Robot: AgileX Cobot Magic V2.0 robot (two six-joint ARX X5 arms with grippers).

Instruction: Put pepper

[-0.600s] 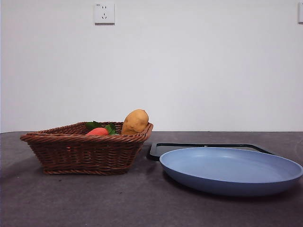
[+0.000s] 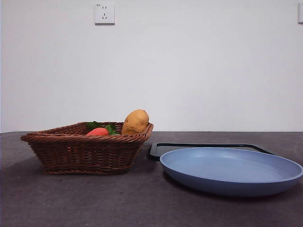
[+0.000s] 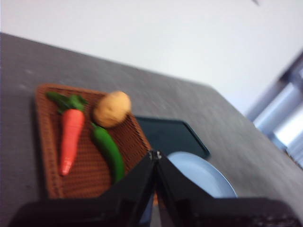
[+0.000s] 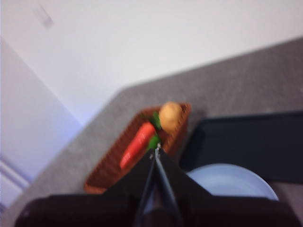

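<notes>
The pepper [image 3: 108, 149], long, glossy and dark green, lies in the wicker basket [image 3: 47, 156] between the carrot [image 3: 71, 137] and the potato [image 3: 112, 109]. In the front view the basket [image 2: 85, 151] hides the pepper; only the potato [image 2: 136, 121] and the carrot [image 2: 98, 132] rise above its rim. My left gripper [image 3: 155, 155] is shut and empty, well above the table, on the basket's plate side. My right gripper [image 4: 157, 147] is shut and empty, high above the table, in front of the blue plate [image 4: 232, 182]. In the right wrist view a green bit [image 4: 153, 140] shows beside the carrot [image 4: 136, 144].
The blue plate [image 2: 232, 170] sits to the right of the basket in the front view. A black tray [image 2: 208, 147] lies behind it. It also shows in the left wrist view [image 3: 168, 135] and the right wrist view [image 4: 246, 142]. A wall socket [image 2: 104, 13] is on the white wall.
</notes>
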